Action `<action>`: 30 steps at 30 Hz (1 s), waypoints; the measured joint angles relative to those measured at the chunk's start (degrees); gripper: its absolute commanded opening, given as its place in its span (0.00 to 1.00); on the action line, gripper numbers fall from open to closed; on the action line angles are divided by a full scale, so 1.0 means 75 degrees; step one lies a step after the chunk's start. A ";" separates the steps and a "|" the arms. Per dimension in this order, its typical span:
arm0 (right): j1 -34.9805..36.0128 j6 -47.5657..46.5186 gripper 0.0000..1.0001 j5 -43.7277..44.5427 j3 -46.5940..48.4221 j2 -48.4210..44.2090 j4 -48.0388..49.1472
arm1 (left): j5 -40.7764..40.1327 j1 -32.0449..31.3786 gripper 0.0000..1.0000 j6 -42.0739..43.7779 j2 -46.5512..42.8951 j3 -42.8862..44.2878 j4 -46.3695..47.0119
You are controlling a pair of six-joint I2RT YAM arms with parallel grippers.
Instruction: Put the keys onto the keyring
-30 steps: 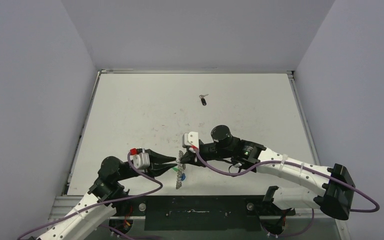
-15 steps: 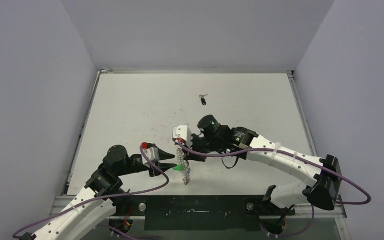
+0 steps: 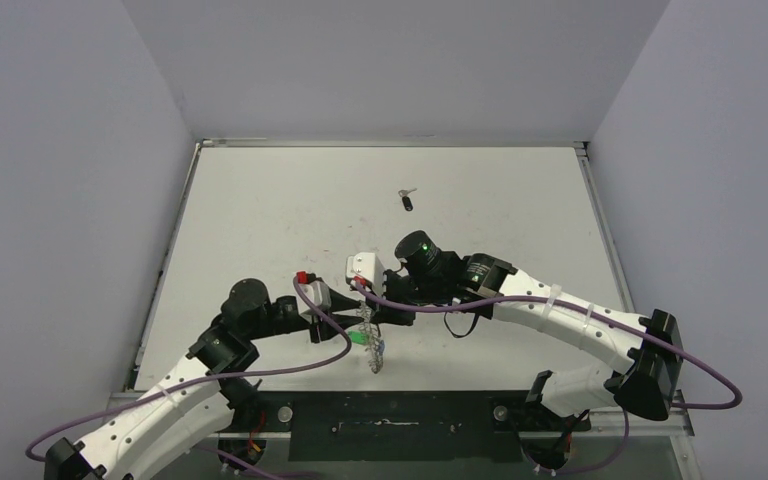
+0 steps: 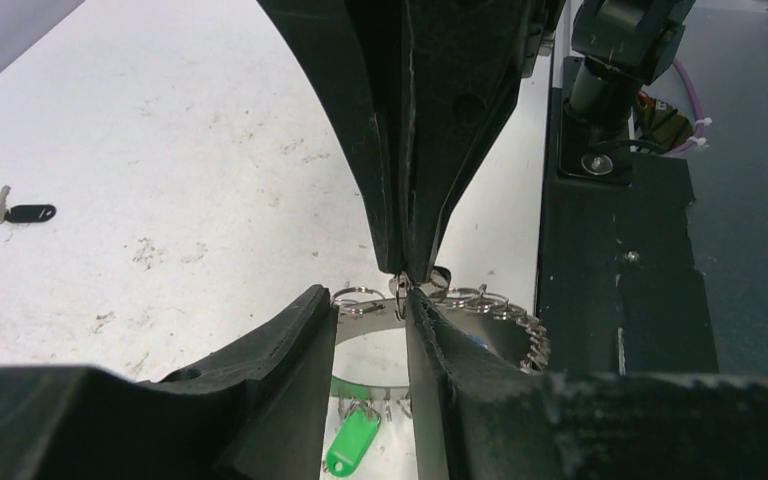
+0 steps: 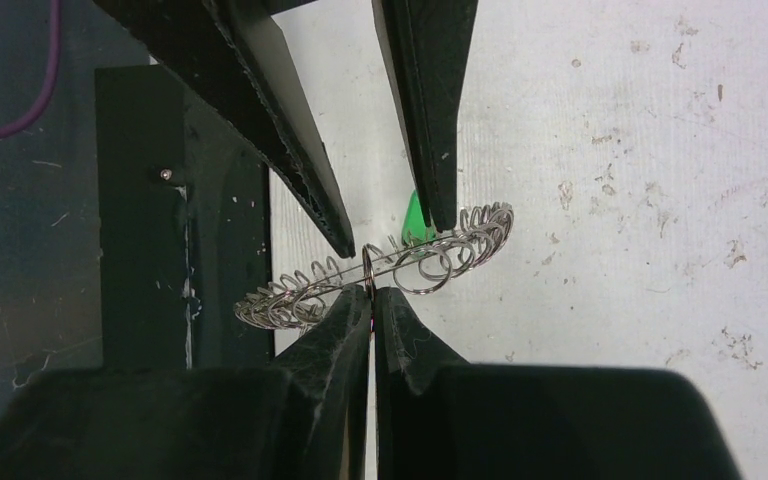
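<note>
While the right gripper (image 5: pixel 372 295) is pointing leftward, clamped on the rim of the keyring (image 5: pixel 280 303), the left gripper (image 4: pixel 368 305) is facing it, jaws apart astride that rim; one black-headed key (image 3: pixel 407 200) is lying well beyond both.

Lone key (image 3: pixel 407 202) well behind keyring (image 3: pixel 373 355)

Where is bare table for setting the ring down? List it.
Bare: the far table left of the black-headed key, and right of it. Crowded: near centre, where the left gripper and right gripper meet the keyring.
</note>
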 measured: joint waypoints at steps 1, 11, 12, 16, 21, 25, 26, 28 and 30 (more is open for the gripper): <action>0.0000 0.0012 0.00 -0.0006 0.0000 0.0003 0.0003 | 0.0026 0.0000 0.27 -0.0035 0.0058 -0.0006 0.0125; 0.0000 0.0085 0.00 -0.0061 0.0000 0.0003 0.0038 | 0.0286 -0.0006 0.23 -0.0315 0.0373 -0.0187 0.0790; 0.0000 0.0087 0.00 -0.0064 0.0000 0.0003 0.0038 | 0.0297 -0.0009 0.23 -0.0326 0.0373 -0.0204 0.0796; 0.0000 0.0087 0.00 -0.0076 0.0000 0.0003 0.0041 | 0.0335 -0.0009 0.21 -0.0338 0.0364 -0.0323 0.0799; 0.0000 0.0111 0.00 -0.0117 0.0000 0.0003 0.0067 | 0.0361 -0.0009 0.15 -0.0370 0.0367 -0.0484 0.0831; 0.0000 0.0125 0.00 -0.0146 0.0000 0.0003 0.0102 | 0.0396 -0.0009 0.15 -0.0449 0.0379 -0.0542 0.1026; 0.0000 0.0140 0.00 -0.0157 0.0000 0.0003 0.0105 | 0.0399 -0.0009 0.15 -0.0495 0.0379 -0.0557 0.1119; 0.0000 0.0152 0.00 -0.0187 0.0000 0.0003 0.0114 | 0.0402 -0.0009 0.15 -0.0609 0.0379 -0.0586 0.1311; 0.0000 0.0169 0.00 -0.0207 -0.0003 0.0003 0.0149 | 0.0405 -0.0009 0.09 -0.0708 0.0379 -0.0612 0.1478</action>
